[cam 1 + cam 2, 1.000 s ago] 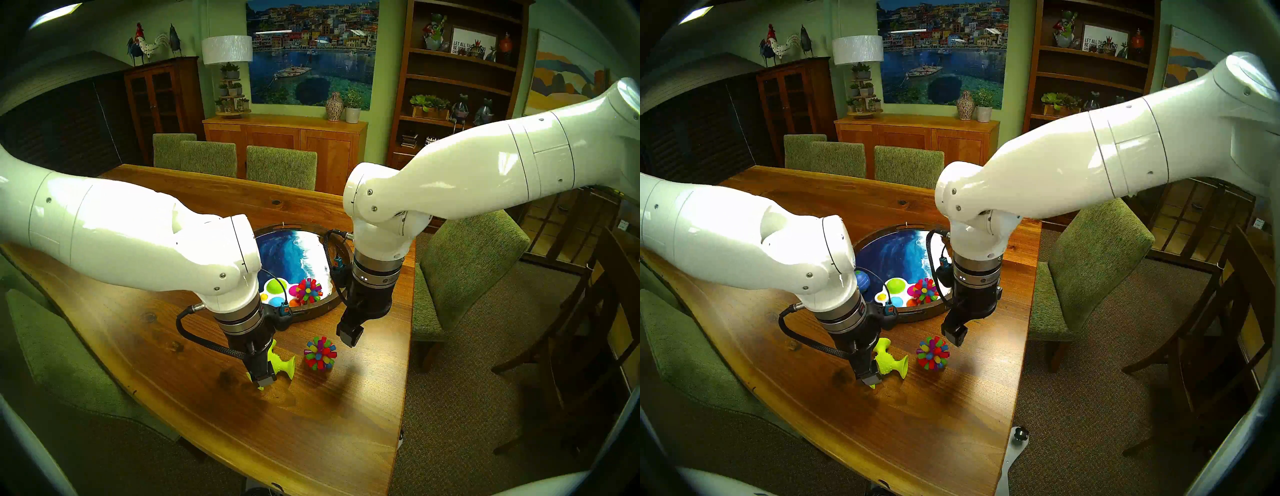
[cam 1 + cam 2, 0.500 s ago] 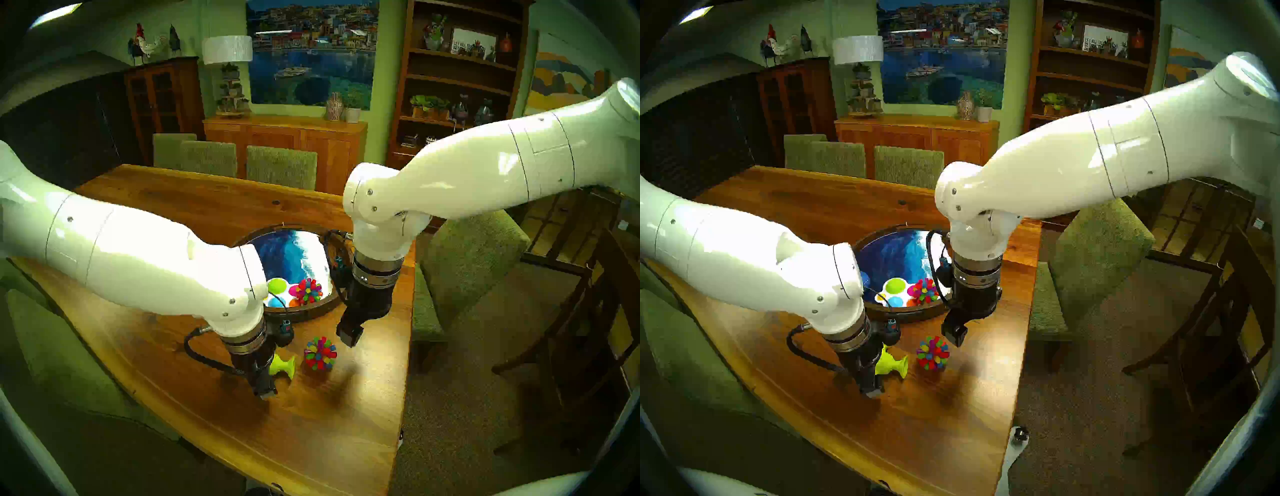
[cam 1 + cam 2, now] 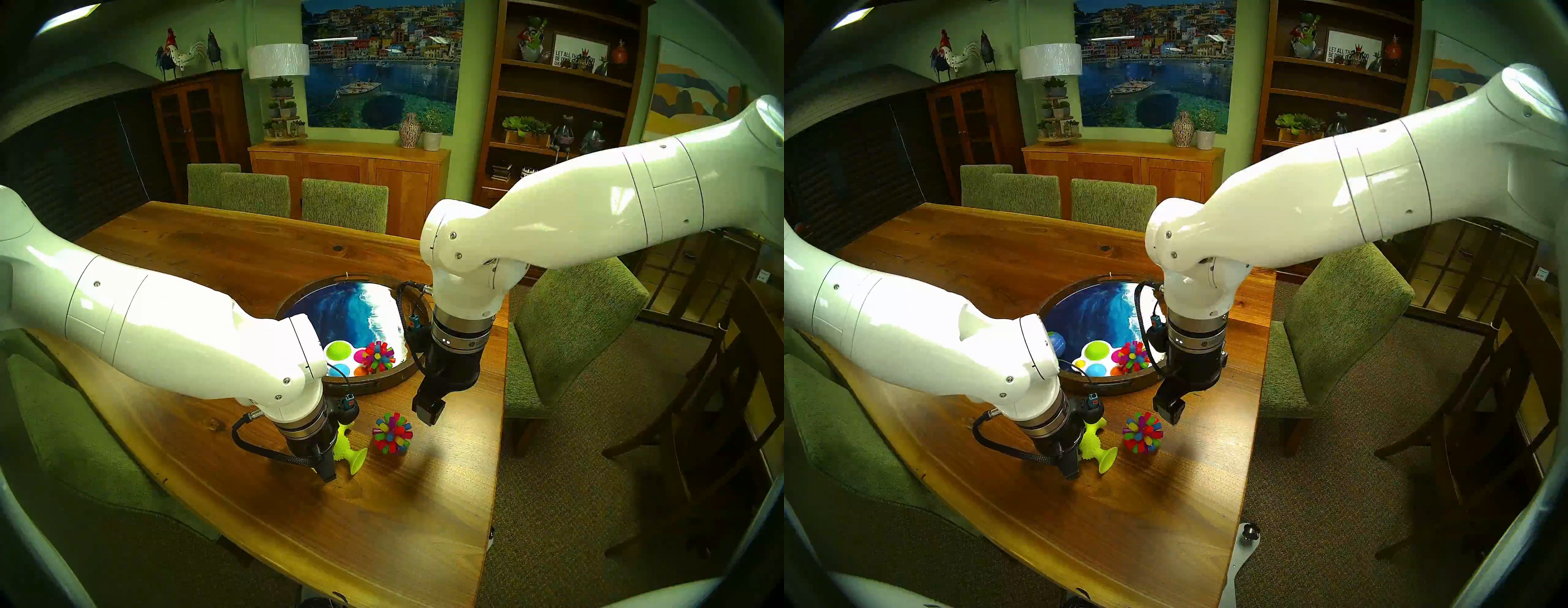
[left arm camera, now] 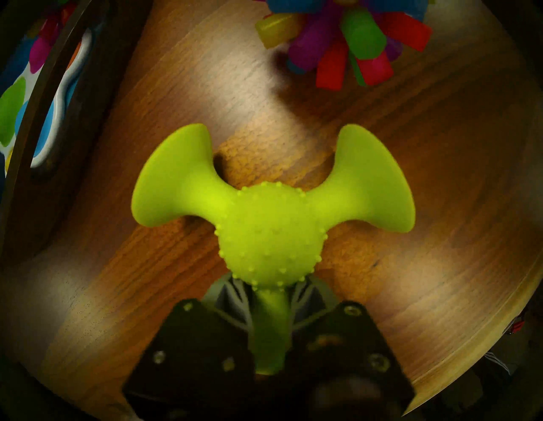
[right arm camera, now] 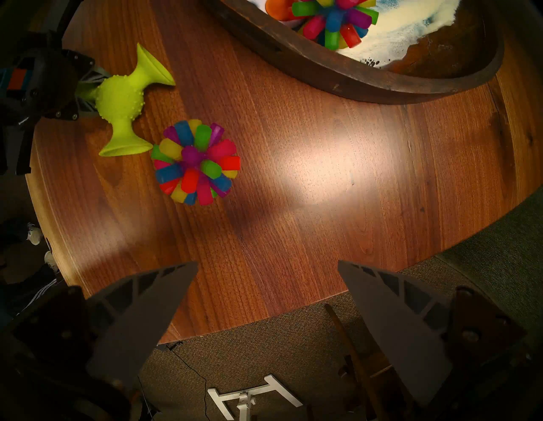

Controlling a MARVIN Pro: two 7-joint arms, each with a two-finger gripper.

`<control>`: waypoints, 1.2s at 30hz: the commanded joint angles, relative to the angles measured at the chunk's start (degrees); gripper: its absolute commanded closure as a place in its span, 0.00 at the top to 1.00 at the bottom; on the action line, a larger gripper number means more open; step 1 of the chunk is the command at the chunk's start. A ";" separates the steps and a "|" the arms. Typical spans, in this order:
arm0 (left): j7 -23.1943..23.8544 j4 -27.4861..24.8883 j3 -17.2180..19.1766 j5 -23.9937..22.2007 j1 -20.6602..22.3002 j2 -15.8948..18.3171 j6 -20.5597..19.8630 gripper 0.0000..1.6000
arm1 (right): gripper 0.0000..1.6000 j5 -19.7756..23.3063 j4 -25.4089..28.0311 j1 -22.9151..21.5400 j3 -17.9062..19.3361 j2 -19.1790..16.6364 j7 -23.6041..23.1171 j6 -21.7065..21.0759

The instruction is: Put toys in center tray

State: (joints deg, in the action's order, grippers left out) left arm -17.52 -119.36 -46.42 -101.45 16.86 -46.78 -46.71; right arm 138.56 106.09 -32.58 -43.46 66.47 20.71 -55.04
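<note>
My left gripper [image 3: 329,475] is shut on one stem of the lime-green three-cupped suction toy [image 3: 350,454], low at the table; the wrist view shows its jaws pinching the stem [image 4: 269,338]. A multicoloured spiky ball [image 3: 392,433] lies on the table just right of it. My right gripper [image 3: 428,414] hangs open and empty above and right of that ball, fingers spread in its wrist view [image 5: 267,264]. The center tray [image 3: 373,384] behind holds a second spiky ball [image 3: 377,356], the white board with coloured domes [image 3: 339,354] and the globe ball [image 3: 1057,344].
The wooden table's right edge [image 3: 494,446] runs close beside the right gripper, with a green chair [image 3: 564,331] past it. More green chairs [image 3: 343,204] stand at the far side. The near table edge [image 3: 382,564] curves below the toys.
My left arm has dropped lower, and its gripper has closed on the lime toy, which has turned and shifted. The right arm and the spiky balls have not moved.
</note>
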 commanded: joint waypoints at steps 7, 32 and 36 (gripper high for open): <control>3.01 -1.67 6.16 -0.59 8.81 7.71 -6.43 0.00 | 1.00 -0.01 -0.14 -1.05 0.71 -0.12 0.02 0.04; 10.88 22.52 9.55 -0.51 5.73 -2.65 -7.02 0.00 | 1.00 -0.02 -0.15 -1.02 0.71 -0.11 0.03 0.04; 11.62 26.72 9.50 0.13 4.19 -3.49 -5.72 0.00 | 1.00 -0.02 -0.17 -0.98 0.70 -0.10 0.03 0.04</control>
State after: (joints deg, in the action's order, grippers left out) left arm -6.75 -98.23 -38.46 -101.84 21.83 -47.74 -54.20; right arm 138.56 106.07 -32.57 -43.46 66.47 20.71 -55.04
